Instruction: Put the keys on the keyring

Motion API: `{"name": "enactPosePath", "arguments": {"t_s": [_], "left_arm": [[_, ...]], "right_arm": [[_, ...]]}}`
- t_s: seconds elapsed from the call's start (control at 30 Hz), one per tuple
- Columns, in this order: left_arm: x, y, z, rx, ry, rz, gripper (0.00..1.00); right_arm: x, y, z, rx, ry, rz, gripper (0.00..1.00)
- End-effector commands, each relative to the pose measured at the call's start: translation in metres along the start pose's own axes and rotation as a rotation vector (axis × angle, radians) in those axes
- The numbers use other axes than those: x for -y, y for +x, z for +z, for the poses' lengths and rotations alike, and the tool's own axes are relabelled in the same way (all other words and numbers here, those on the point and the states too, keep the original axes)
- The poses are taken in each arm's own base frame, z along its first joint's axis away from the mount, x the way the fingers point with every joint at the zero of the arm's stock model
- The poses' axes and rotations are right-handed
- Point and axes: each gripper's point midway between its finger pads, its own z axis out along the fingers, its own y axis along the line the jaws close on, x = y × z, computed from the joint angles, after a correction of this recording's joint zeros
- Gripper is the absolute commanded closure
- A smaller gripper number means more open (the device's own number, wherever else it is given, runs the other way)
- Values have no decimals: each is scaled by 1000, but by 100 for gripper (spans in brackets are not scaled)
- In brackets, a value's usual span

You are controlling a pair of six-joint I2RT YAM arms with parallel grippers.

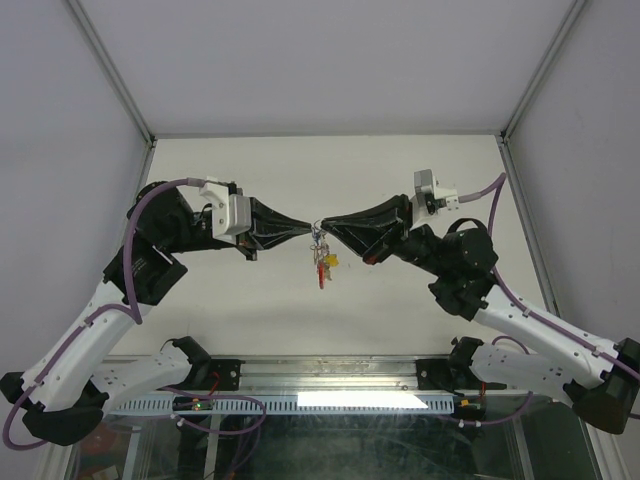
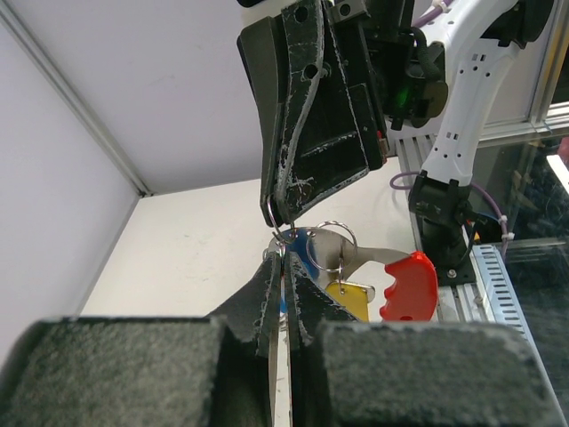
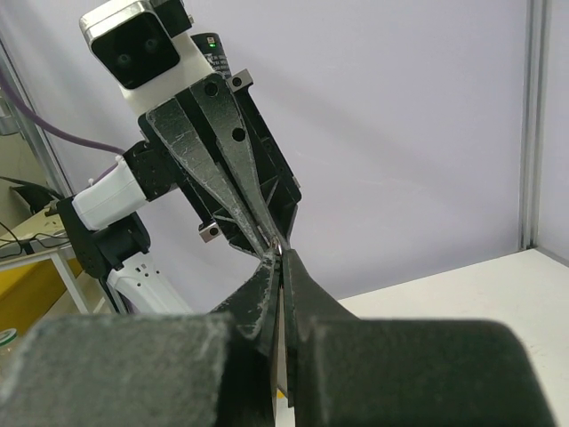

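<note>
Both grippers are clamped shut, tip to tip, well above the table [image 1: 250,180]. The right gripper [image 2: 283,218] pinches the top of the keyring [image 2: 283,236]. The left gripper [image 2: 283,271] meets it from the other side and seems to pinch the same wire, though its exact hold is hidden between the pads. The keys [image 2: 351,298], with blue, yellow and red heads, hang just below on a second small ring.

The wire is thin and each grip is slight. If the arms pull apart or twist unevenly, the ring could slip from one pair of tips, or spring free, and the bunch would drop to the table. Opening either gripper too soon risks the same.
</note>
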Motion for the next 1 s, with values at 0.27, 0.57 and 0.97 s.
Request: {"name": "enactPosePath", "arguments": {"t_s": [0.27, 0.57, 0.97], "left_arm": [[-1, -20, -3, 57, -30, 32, 100], [1, -16, 0, 57, -10, 17, 100], [2, -9, 6, 57, 11, -7, 100]], "right_arm": [[1, -40, -3, 146, 49, -56, 100], [4, -41, 2, 185, 60, -33, 100], [4, -45, 10, 253, 47, -10, 100]]}}
